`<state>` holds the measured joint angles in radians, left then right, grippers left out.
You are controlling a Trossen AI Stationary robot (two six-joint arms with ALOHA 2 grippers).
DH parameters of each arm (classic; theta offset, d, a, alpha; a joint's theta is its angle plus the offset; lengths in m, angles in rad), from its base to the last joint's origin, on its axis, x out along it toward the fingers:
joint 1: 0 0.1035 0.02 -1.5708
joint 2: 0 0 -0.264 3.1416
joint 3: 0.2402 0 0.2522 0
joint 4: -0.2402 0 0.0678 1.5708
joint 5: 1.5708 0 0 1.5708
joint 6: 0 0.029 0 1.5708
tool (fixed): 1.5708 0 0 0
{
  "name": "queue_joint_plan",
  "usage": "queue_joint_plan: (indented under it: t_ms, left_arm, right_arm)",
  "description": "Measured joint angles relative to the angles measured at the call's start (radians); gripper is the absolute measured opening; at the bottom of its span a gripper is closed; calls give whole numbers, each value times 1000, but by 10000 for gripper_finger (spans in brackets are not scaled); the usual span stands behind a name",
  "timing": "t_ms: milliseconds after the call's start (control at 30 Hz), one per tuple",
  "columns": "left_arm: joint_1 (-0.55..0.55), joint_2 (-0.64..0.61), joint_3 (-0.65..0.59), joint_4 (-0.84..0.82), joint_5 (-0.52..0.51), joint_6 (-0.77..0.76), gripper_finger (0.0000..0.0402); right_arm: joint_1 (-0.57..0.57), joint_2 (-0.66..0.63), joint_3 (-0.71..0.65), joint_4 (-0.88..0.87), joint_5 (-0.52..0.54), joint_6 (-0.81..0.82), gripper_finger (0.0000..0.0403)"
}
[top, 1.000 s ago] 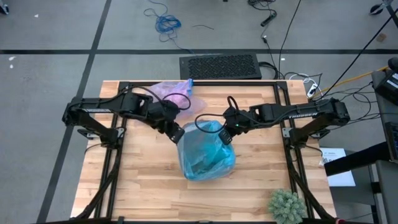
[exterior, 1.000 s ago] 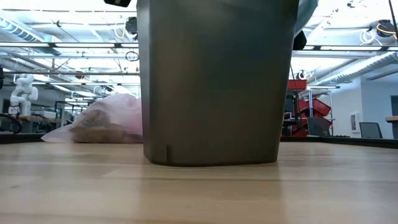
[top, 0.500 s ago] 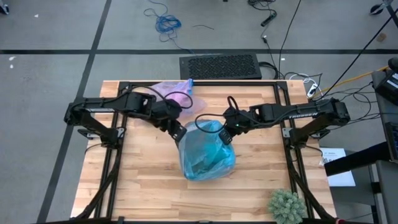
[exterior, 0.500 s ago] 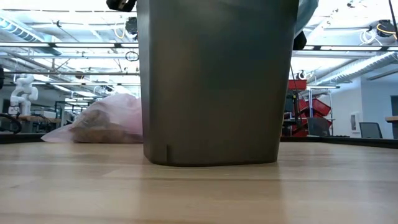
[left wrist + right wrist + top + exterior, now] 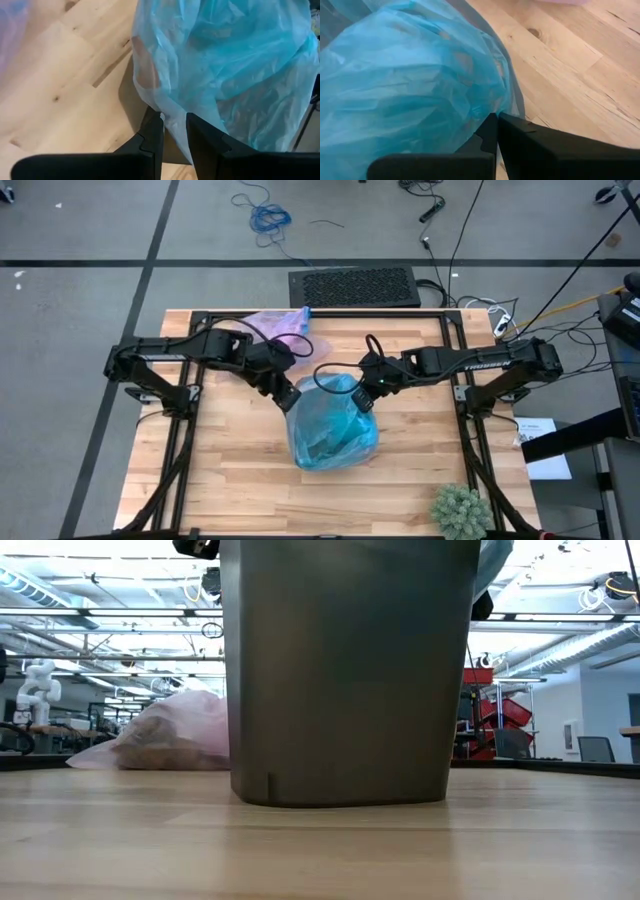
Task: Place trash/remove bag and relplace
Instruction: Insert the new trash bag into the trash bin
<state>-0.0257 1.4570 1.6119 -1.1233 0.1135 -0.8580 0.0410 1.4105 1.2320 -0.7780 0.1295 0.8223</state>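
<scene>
A grey bin [image 5: 348, 670] stands mid-table, draped in a light blue plastic bag [image 5: 332, 423]. The right gripper pinches its rim; the left gripper [image 5: 174, 131] is parted at the rim. Beyond, far left, lies the lavender-pink bag [image 5: 272, 326] holding brown trash [image 5: 162, 752].

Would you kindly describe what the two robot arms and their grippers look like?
Both the left arm and right arm are black, slim and jointed, each trailing a looping black cable. The left gripper and right gripper each have two flat, matte black, angular fingers.
</scene>
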Motion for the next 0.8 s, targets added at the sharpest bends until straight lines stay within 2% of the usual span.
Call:
queue_joint_plan:
  t_ms: [500, 600, 700, 800]
  left_arm:
    - [31, 44, 0, -28, -10, 29, 79]
    - [31, 45, 0, -38, -11, 27, 59]
    - [31, 33, 0, -42, -2, 26, 15]
    - [26, 25, 0, -47, 24, 4, 5]
  right_arm:
    - [0, 0, 0, 4, 0, 1, 0]
    - [0, 0, 0, 5, 0, 0, 0]
    - [0, 0, 0, 3, 0, -3, 0]
    - [0, 0, 0, 3, -2, -4, 0]
